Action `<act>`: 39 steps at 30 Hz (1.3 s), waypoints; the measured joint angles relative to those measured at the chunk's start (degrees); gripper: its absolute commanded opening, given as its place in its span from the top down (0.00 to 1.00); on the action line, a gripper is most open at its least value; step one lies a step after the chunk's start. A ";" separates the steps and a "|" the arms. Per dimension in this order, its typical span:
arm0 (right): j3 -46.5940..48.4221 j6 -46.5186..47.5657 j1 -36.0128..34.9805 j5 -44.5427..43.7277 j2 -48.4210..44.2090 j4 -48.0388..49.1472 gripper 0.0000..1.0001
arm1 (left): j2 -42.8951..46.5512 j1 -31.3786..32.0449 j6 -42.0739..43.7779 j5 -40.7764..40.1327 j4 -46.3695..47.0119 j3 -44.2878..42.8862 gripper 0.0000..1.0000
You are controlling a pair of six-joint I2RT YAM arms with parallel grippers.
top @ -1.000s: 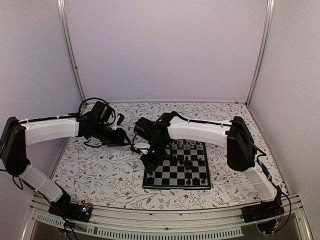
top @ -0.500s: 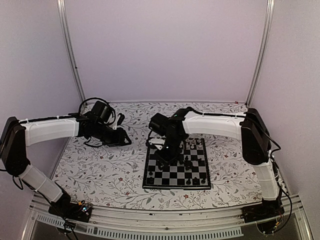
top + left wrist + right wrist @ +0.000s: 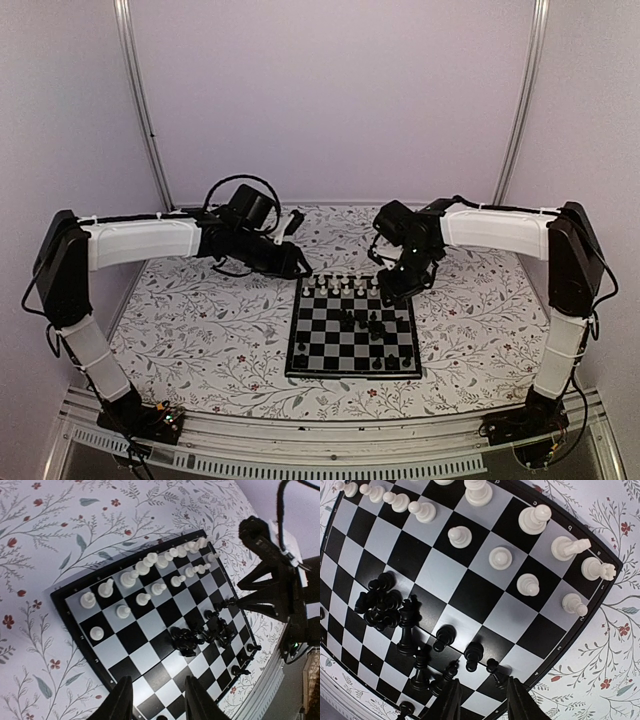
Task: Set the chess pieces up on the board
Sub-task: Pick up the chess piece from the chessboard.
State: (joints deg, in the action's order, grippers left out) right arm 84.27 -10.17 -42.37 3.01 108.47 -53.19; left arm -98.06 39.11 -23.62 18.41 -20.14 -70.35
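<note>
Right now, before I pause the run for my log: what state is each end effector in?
Left end effector: open, holding nothing.
Right end effector: open, holding nothing.

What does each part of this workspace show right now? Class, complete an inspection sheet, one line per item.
Surface: floral table cover, flat, carrying the board.
Job's things: white pieces stand in two rough rows along the board's far edge. Black pieces are mostly bunched near the middle, with a few by the near edge.
Clutter: nothing seen.
Grippers: left gripper is open and empty above the board's left side. Right gripper is open and empty above the board's right side.
Cables: a black cable loop arches over the left arm's wrist.
Surroundings: plain pale walls and metal corner posts.
</note>
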 measured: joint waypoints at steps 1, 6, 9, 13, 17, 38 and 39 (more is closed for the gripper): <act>-0.46 0.13 0.00 -0.02 0.00 0.35 0.66 | -1.09 1.01 0.52 -0.02 -0.28 -1.33 0.62; -1.33 0.76 -0.02 0.46 0.02 1.66 0.65 | -4.33 4.02 2.03 -0.04 -1.77 -4.39 0.62; -1.33 1.05 -0.02 0.79 0.04 2.58 0.66 | -4.57 4.46 2.25 -0.04 -2.32 -4.39 0.62; -1.29 1.49 -0.02 1.18 1.01 3.39 0.66 | -4.61 4.46 2.43 -0.28 -2.84 -4.39 0.62; -1.05 2.10 -0.02 1.64 3.28 3.37 0.67 | -4.61 4.46 2.51 -0.92 -3.32 -4.39 0.62; 1.51 2.49 -0.02 1.64 4.79 -0.20 0.94 | -4.70 4.44 2.56 -1.42 -3.37 -4.28 0.61; 2.21 2.47 -0.02 1.53 4.79 -0.72 0.94 | -4.72 4.42 2.58 -1.46 -3.37 -4.26 0.61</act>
State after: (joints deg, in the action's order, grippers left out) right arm 86.48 -7.70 -42.39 4.54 113.25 -53.91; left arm -102.78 43.53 -21.04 16.95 -23.51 -74.61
